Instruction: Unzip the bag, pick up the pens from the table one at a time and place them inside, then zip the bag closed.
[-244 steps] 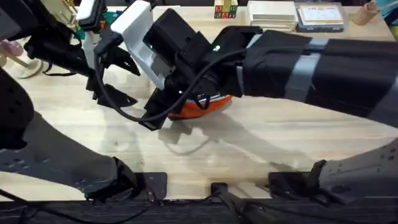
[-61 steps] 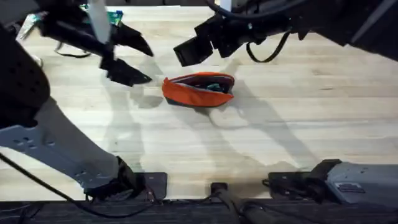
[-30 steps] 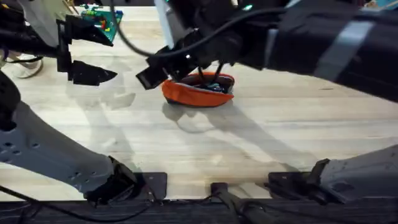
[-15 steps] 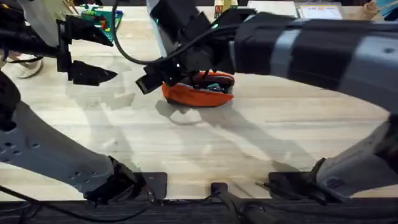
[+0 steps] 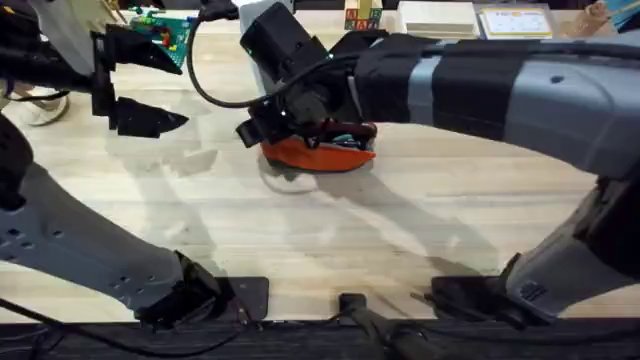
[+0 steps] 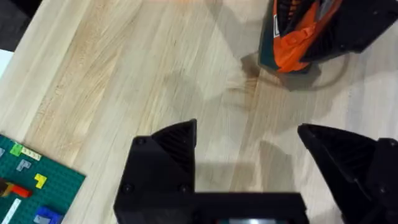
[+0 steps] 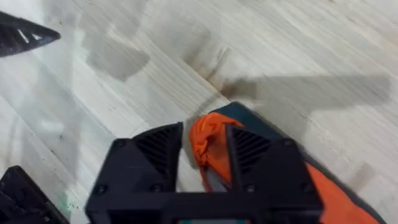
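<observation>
One orange bag (image 5: pixel 320 150) is counted on one wooden table (image 5: pixel 400 230). Two grippers are seen, the left gripper (image 5: pixel 140 85) and the right gripper (image 7: pixel 205 146). One green brick baseplate (image 5: pixel 160 25) is counted near the far edge, and one stack of books (image 5: pixel 470 20) to the right of it

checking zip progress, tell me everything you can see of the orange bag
The bag is a small orange soft fabric pouch with a dark teal lower edge, lying flat on the wooden table. Its top looks partly open in the overhead view. The right tool is open around a bunched fold of orange fabric at one end. The left tool hangs open, apart from it.
</observation>
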`<move>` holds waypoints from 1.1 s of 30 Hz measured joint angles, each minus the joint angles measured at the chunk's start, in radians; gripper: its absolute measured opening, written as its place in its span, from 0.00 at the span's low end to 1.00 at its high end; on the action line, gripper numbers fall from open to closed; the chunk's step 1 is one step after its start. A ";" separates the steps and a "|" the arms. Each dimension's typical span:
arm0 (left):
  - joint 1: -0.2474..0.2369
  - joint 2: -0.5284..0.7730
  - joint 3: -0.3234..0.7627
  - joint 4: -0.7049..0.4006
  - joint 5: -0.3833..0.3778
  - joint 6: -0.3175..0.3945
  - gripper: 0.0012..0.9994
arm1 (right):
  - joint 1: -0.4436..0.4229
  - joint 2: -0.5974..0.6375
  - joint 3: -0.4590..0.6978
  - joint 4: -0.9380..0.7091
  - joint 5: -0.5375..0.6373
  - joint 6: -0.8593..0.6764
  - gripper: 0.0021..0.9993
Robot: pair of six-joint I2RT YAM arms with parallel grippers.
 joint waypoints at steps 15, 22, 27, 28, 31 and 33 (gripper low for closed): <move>0.000 0.000 0.000 -0.004 0.000 0.000 0.99 | -0.018 0.000 0.019 0.000 -0.001 0.005 0.03; 0.000 0.000 0.000 -0.004 0.000 0.000 0.99 | -0.023 -0.019 0.043 -0.050 0.000 0.001 0.03; 0.000 0.000 0.000 -0.030 0.000 0.000 0.99 | -0.025 -0.049 0.043 -0.077 0.000 0.001 0.03; 0.000 0.000 0.000 -0.039 0.000 0.000 0.99 | -0.026 -0.053 0.043 -0.078 0.000 0.001 0.03; -0.001 0.000 0.000 -0.049 0.000 0.000 0.99 | -0.032 -0.060 0.043 -0.072 0.000 0.001 0.03; -0.005 0.000 0.000 -0.049 0.000 0.000 0.99 | -0.038 -0.061 0.043 -0.064 0.000 0.001 0.03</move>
